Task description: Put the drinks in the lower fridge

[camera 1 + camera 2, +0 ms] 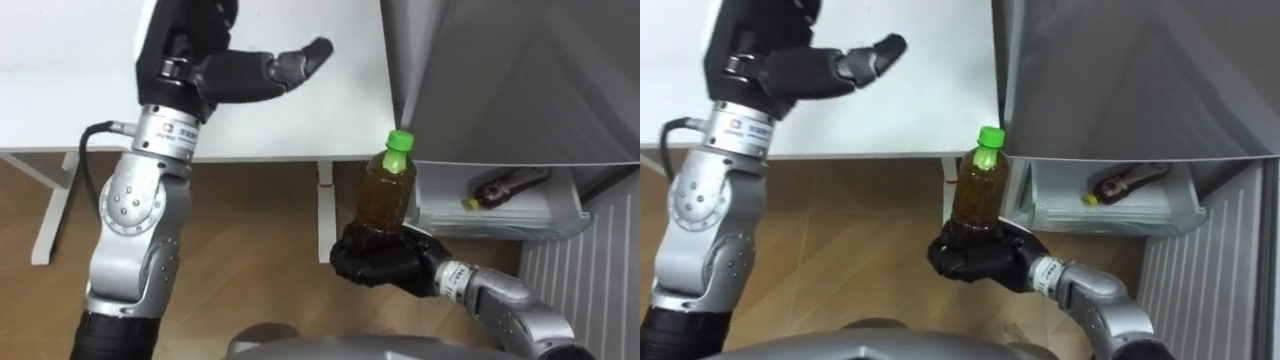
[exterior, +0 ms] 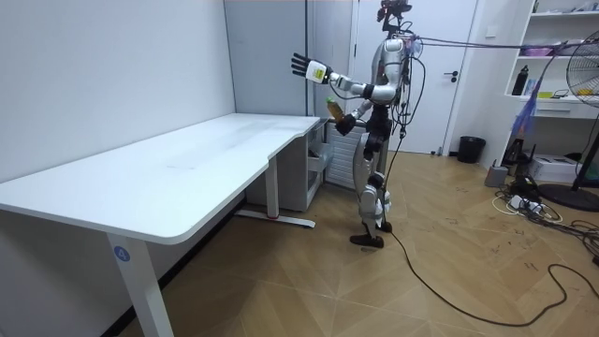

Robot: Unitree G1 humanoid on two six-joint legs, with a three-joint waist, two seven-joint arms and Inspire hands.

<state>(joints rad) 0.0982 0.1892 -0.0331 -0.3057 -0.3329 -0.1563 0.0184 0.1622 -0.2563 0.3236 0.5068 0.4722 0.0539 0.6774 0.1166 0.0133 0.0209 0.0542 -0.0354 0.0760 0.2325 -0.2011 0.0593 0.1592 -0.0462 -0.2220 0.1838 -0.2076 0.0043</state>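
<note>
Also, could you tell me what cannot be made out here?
Base of the held bottle: eye views, wrapped by the right hand.
Fridge drawer interior beyond the lying bottle: eye views, covered by the grey fridge front.
Label of the held bottle: room view, too small.

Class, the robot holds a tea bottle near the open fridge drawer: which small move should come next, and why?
Probably carry the right hand with the green-capped tea bottle rightward, over the open lower drawer. The bottle stands upright beside the drawer, not yet above it; another bottle already lies inside. The left hand hangs open over the white table.
</note>
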